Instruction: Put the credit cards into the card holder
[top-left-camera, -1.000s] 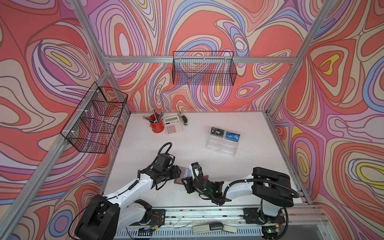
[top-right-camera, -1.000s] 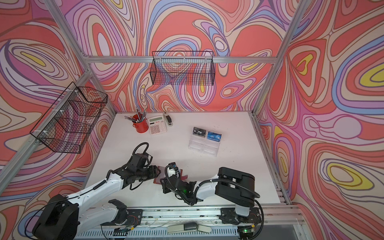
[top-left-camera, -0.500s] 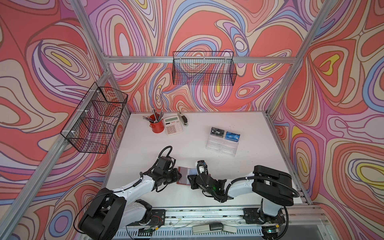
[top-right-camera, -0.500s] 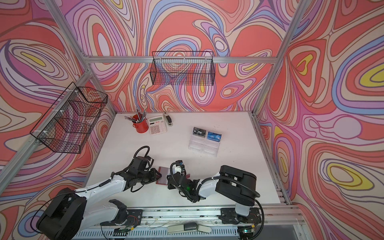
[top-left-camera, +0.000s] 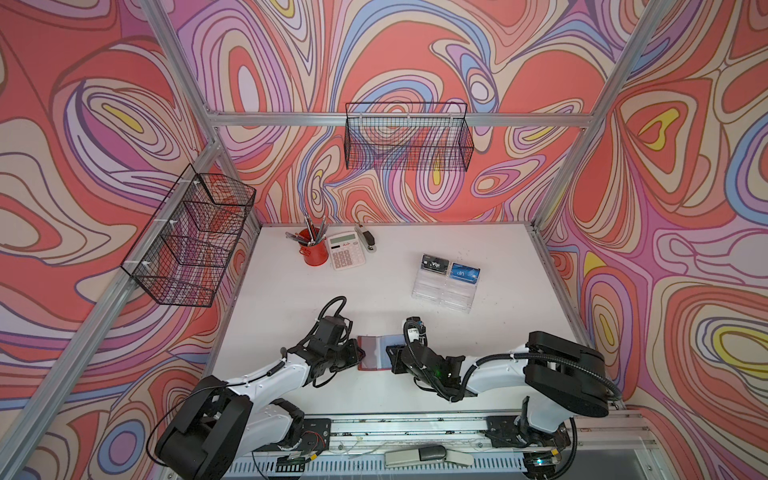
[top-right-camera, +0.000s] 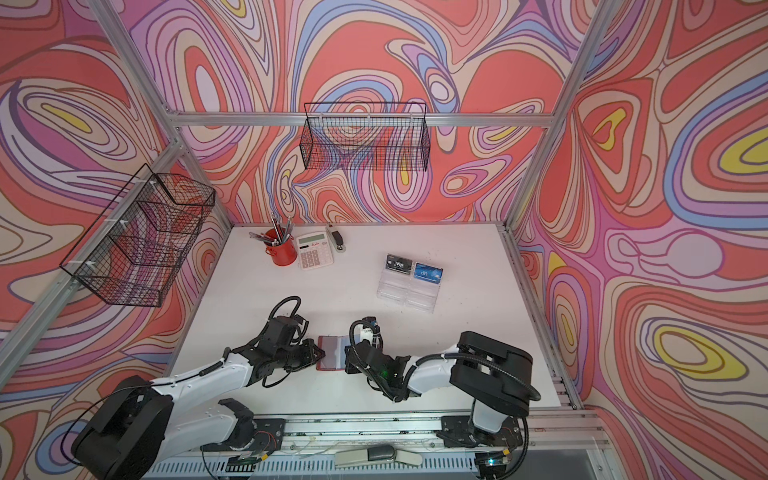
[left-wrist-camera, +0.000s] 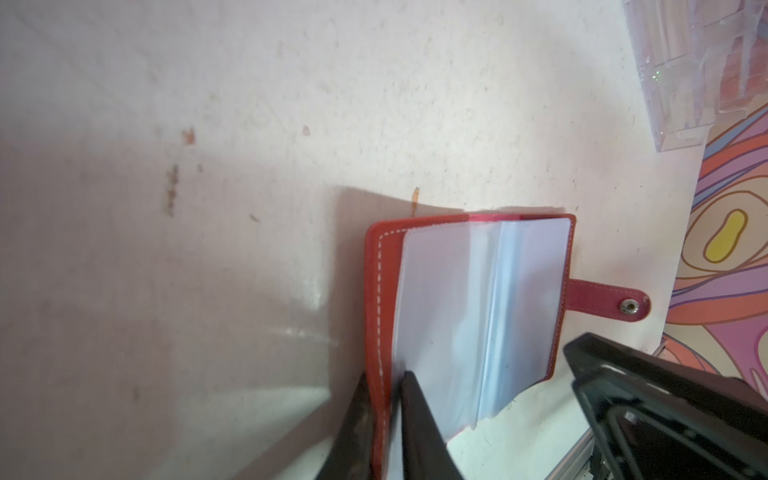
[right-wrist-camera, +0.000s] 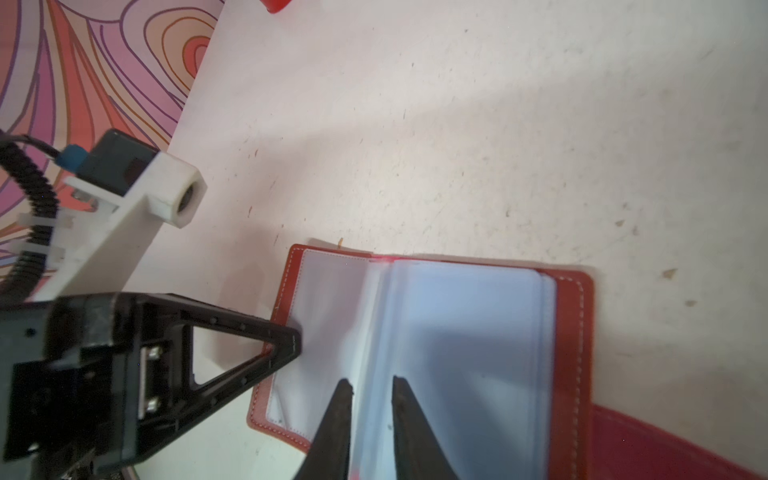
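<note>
Red leather-look card holder lies open on the table near the front edge, clear sleeves up, prob. so a card can slide in. Left tool, at the holder's 9 o'clock in both top views, is clamped on the stitched cover, one finger each side of its edge; looks meant to pin the thing open. Right tool, at 3 o'clock, has its tips w/ only a narrow gap, down on the sleeves by the spine. Whether it nips a sleeve I can't tell; no card in it. Farther back, approx. 1 o'clock from the holder & well apart, the credit cards wait: black VIP card & blue card side by side in the top tier of a clear acrylic stand.
</note>
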